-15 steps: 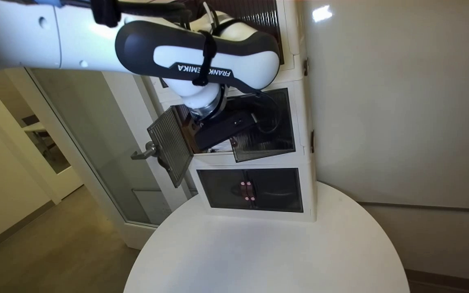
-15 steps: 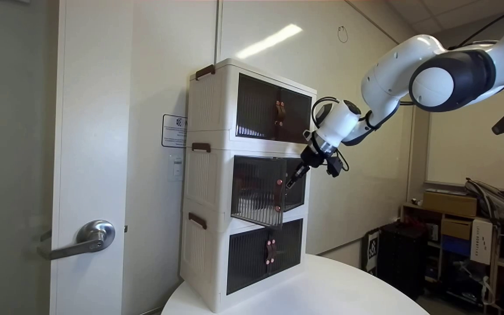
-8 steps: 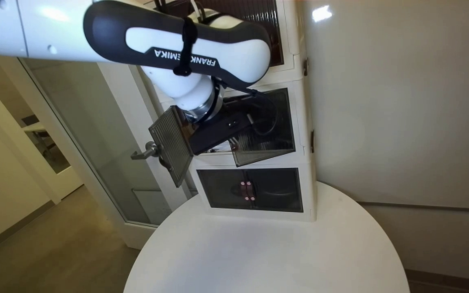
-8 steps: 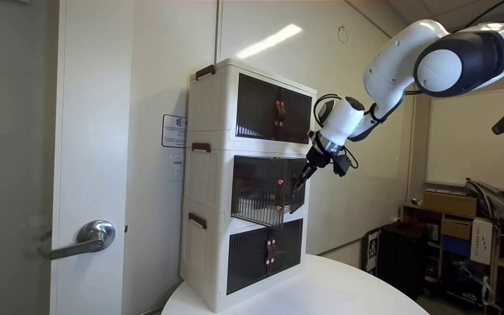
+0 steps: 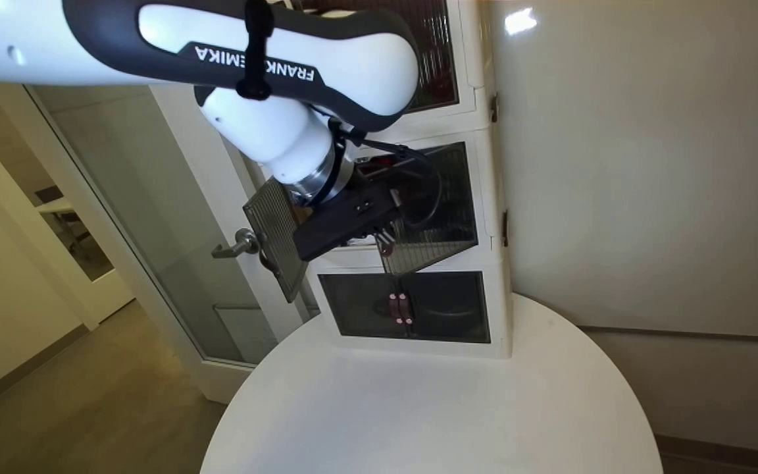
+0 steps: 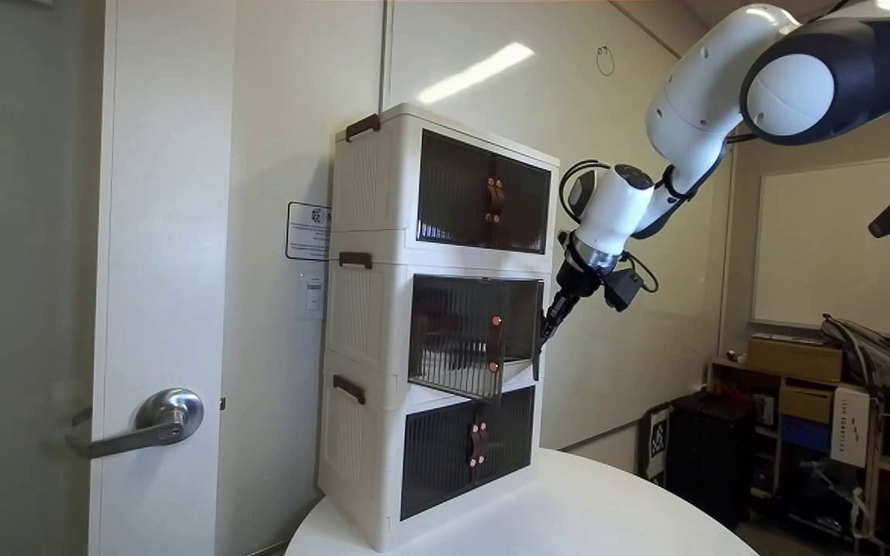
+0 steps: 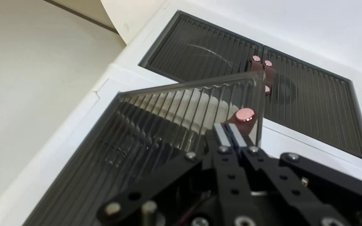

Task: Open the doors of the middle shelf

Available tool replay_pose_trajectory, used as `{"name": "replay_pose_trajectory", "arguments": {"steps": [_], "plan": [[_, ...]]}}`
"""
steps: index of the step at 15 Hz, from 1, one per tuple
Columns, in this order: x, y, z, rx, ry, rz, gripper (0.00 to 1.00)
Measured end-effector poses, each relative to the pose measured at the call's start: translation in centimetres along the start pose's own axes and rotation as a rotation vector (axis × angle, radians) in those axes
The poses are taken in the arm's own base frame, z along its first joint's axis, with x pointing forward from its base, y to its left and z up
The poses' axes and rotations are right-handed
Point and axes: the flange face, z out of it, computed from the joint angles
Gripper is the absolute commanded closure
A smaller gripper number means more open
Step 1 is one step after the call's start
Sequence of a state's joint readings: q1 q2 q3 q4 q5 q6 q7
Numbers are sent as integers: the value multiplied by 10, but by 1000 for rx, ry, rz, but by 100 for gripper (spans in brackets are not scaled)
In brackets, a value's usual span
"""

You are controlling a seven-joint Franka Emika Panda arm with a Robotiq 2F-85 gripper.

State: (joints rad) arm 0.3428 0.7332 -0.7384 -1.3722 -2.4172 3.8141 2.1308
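Both doors point(image 6: 453, 336) of the middle shelf point(image 6: 360, 316) stand open. The end effector point(image 7: 229, 133), clenched, sits at one door's strap point(image 7: 245, 125), pinched or not unclear; in the wrist view that door stretches left to its hinged side, so further opening likely needs an arc.

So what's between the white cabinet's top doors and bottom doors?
The middle shelf, its two doors standing open, lies between the top doors and the bottom doors, as both exterior views show.

Moderately lit, with white glare on the glossy wall point(image 6: 607, 127) in both exterior views; dim over the floor point(image 5: 96, 388), softly shadowed on the tabletop point(image 5: 425, 415).
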Motion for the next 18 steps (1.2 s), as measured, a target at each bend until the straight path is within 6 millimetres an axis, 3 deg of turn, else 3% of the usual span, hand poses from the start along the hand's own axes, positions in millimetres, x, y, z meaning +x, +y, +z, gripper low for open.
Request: {"name": "replay_pose_trajectory", "arguments": {"steps": [7, 14, 18], "plan": [[-28, 23, -8, -40, -59, 152, 99], [-64, 68, -14, -118, -110, 333, 99], [-74, 85, -12, -161, -118, 407, 99]]}}
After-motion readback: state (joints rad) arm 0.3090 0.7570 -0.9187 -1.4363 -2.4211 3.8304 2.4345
